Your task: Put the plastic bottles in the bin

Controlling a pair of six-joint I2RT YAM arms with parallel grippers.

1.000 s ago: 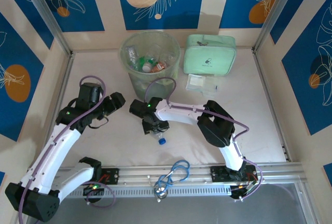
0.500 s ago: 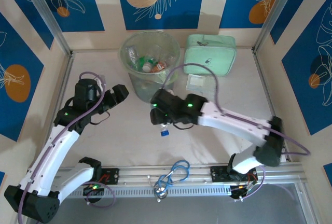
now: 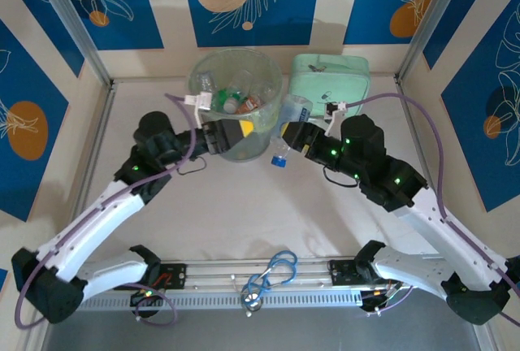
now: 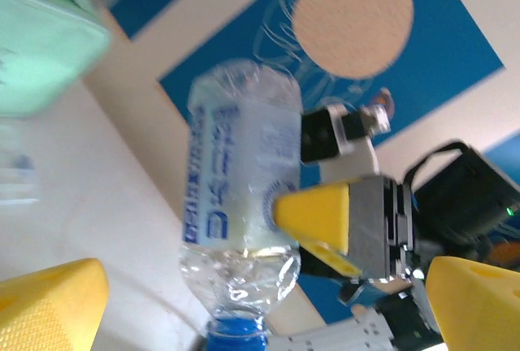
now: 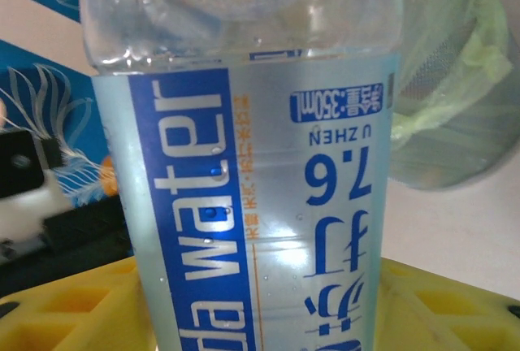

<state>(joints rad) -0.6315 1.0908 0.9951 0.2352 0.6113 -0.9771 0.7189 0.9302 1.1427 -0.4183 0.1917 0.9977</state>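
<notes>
A clear plastic bottle (image 3: 293, 110) with a blue label hangs cap (image 3: 279, 160) down just right of the bin (image 3: 213, 67), and my right gripper (image 3: 297, 139) is shut on it. In the right wrist view the bottle (image 5: 252, 164) stands between my yellow fingers (image 5: 73, 306). The bin is a translucent pale-green wastebasket holding several bottles (image 3: 240, 99). My left gripper (image 3: 231, 133) is open at the bin's front wall, nothing between its fingers. The left wrist view faces the held bottle (image 4: 236, 172), with the right gripper's yellow finger (image 4: 317, 217) pressed on it.
A mint-green zip case (image 3: 333, 83) lies right of the bin, behind the right gripper. A blue cord loop (image 3: 274, 273) rests on the front rail. Patterned walls close in the back and both sides. The bin's green wall (image 5: 455, 107) is close on the right wrist view's right.
The right arm has lifted the bottle off the table and carried it up beside the bin. The left arm has swung in to the bin's front and its jaws have widened.
</notes>
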